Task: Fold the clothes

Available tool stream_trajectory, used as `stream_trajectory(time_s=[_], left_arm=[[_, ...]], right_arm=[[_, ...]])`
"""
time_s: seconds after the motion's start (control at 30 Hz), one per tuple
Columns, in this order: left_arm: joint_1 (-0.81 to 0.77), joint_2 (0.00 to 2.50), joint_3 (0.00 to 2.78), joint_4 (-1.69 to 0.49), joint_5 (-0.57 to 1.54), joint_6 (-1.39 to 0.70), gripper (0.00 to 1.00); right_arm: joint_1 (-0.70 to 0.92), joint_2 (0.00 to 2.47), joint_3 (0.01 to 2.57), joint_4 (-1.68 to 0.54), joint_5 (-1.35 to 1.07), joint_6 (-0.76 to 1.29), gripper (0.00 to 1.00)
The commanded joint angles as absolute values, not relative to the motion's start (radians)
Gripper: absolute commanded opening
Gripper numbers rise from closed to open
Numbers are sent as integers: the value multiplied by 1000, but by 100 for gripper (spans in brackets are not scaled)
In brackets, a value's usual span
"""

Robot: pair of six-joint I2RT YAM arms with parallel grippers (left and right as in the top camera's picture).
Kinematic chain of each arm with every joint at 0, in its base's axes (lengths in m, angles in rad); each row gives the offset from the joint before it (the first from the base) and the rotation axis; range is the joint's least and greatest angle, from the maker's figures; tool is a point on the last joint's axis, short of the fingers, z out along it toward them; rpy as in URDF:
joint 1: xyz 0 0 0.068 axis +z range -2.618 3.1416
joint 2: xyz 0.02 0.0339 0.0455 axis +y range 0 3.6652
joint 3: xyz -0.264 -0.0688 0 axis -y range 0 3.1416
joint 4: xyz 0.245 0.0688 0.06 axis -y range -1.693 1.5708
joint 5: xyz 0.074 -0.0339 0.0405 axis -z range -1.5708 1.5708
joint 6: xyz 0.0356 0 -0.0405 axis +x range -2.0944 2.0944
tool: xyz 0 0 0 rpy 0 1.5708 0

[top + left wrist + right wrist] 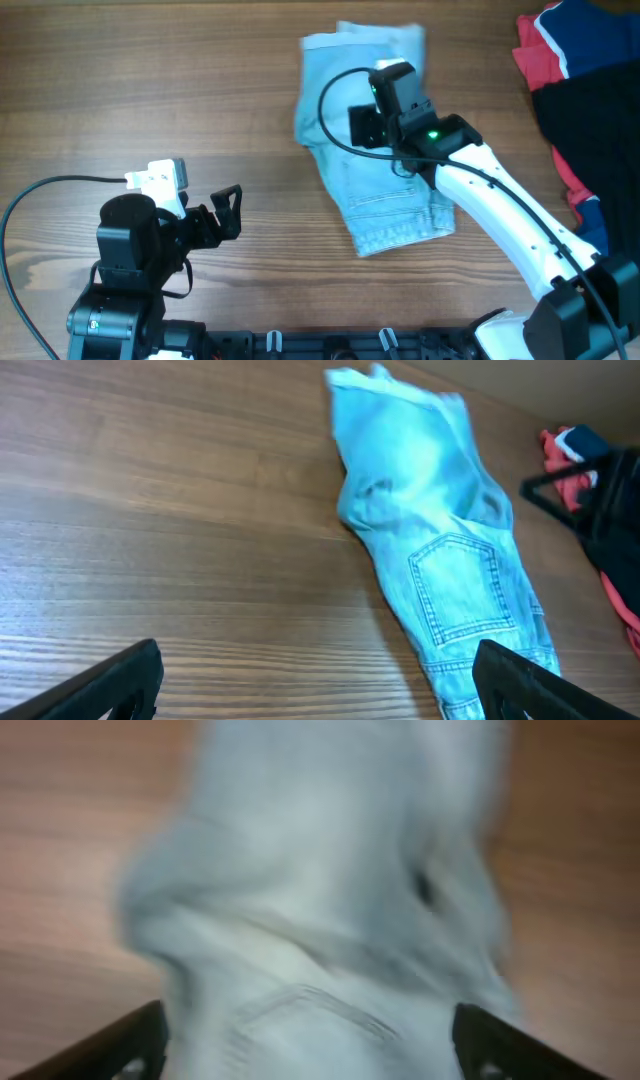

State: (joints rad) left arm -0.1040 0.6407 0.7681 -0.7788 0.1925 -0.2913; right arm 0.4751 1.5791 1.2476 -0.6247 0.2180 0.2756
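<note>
The pale light-blue jeans (375, 150) lie folded into a compact bundle at the middle back of the table. A stitched back pocket faces up in the left wrist view (455, 585). My right gripper (368, 125) is open and hovers directly above the bundle; its wrist view is blurred and filled with denim (330, 900), with a finger wide apart on each side (305, 1045). My left gripper (228, 212) is open and empty over bare wood, well to the left of the jeans; its fingertips show at the bottom of its own view (320, 680).
A pile of red, navy and black garments (580, 90) lies at the back right corner and also shows in the left wrist view (595, 490). A black cable (335, 100) loops over the jeans from the right arm. Wooden tabletop (150, 90) all around.
</note>
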Motion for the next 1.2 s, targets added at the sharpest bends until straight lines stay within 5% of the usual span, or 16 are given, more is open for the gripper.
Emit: stream_trajectory(time_s=[0.0, 0.37, 0.57, 0.87, 1.17], left_arm=[[-108, 635, 786, -775, 210, -300, 100], [-131, 692, 786, -567, 426, -428, 95], [-407, 940, 786, -504, 438, -435, 100], [-904, 1455, 786, -218, 113, -435, 100], [-1058, 1654, 825, -128, -200, -423, 100]], right_arm=[[398, 1473, 1259, -720, 352, 363, 96], [8, 1384, 1214, -1024, 106, 449, 97], [-122, 1389, 1185, -1019, 60, 450, 100], [-274, 1402, 1185, -1095, -4, 339, 100], [-274, 1403, 1185, -1093, -6, 340, 100]])
